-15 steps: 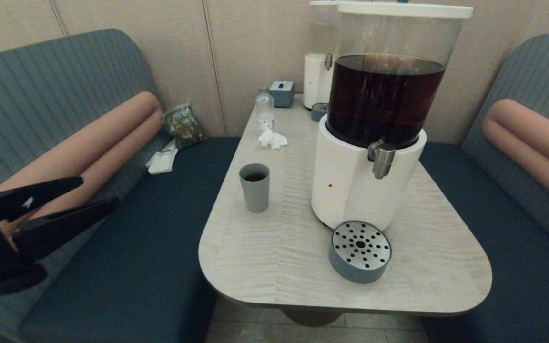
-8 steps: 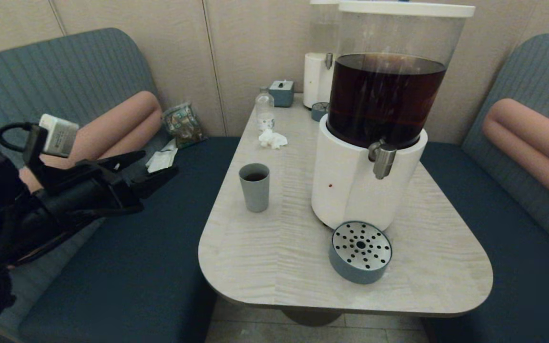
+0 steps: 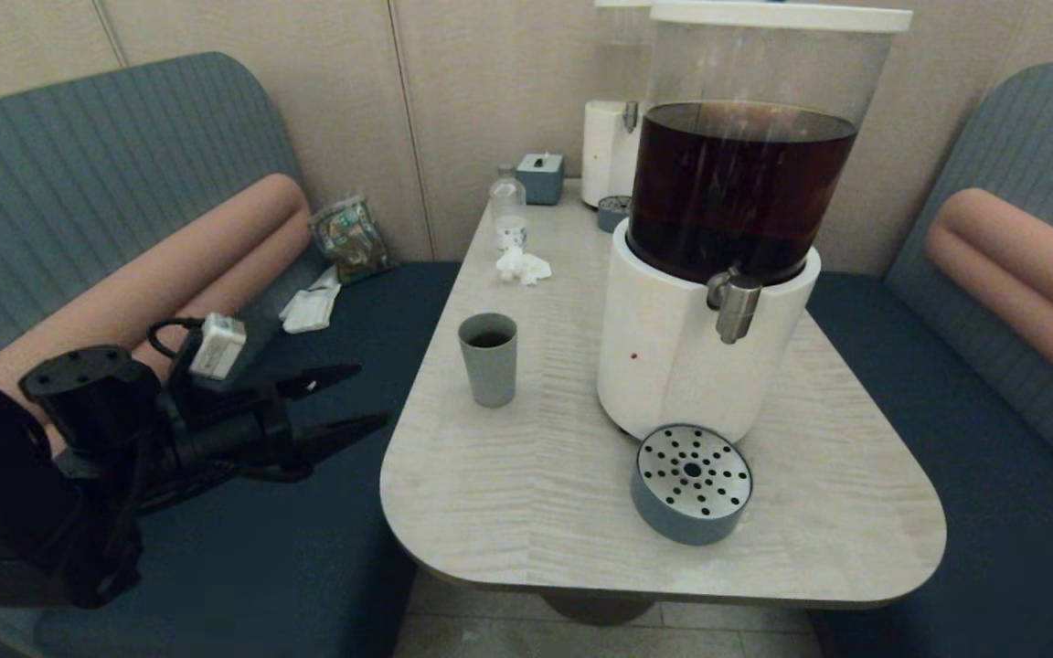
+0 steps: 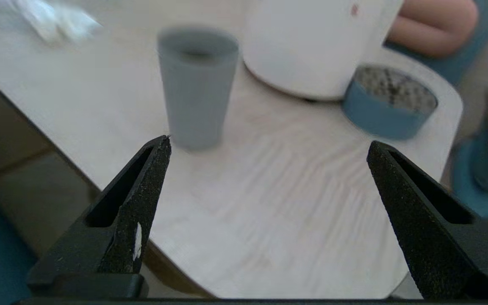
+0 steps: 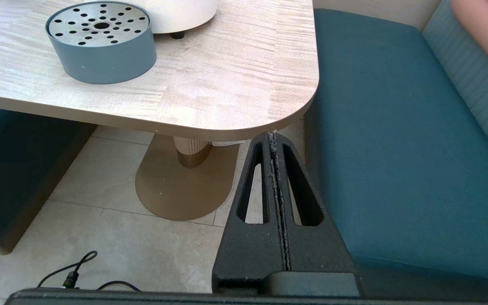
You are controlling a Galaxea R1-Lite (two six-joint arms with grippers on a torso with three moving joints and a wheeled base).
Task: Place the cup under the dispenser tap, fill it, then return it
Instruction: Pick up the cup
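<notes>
The cup point(image 3: 488, 358) is showing a plain matte grey-green, with dark liquid inside. The table point(image 3: 526, 475) is wearing a pale wood grain of fine wavy streaks. The dispenser point(image 3: 718, 228) is pairing a white base and white lid with a clear tank of dark-brown liquid, and its tap point(image 3: 733, 306) is gleaming in brushed steel. The round tray point(image 3: 691, 484) is showing blue-grey walls under a silver top dotted with dark holes. The left tool point(image 3: 348, 398) is looking black, like the right tool point(image 5: 273, 140). The seats point(image 3: 243, 512) are appearing deep teal, with ribbed grey-blue backs and salmon-pink bolsters point(image 3: 170, 274).
</notes>
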